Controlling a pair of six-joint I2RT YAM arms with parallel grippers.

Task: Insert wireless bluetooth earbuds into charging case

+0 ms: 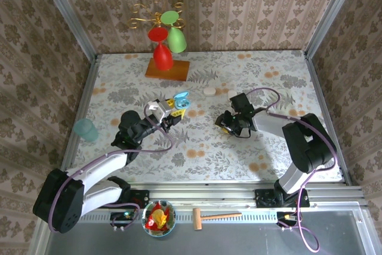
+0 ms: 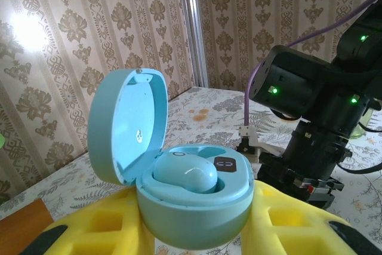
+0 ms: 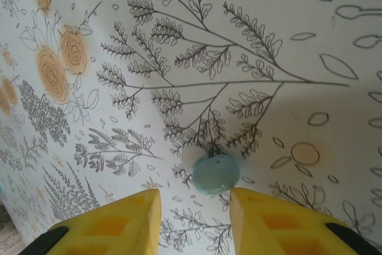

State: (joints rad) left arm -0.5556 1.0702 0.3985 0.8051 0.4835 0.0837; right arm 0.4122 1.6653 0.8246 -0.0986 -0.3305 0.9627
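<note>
1. Here, the loose pale blue earbud (image 3: 216, 174) lies on the table (image 3: 298, 58), lower centre of the right wrist view.
2. My right gripper (image 3: 195, 201) is nearest: jaws apart, the earbud just beyond their gap.
3. My left gripper (image 2: 194, 225) clamps the open charging case (image 2: 203, 204).

No words, brand names or numbers can be read anywhere. The open pale blue charging case (image 2: 197, 219) bears a small dark panel (image 2: 224, 163) with a pale bracket-like sign, too small to decipher.
</note>
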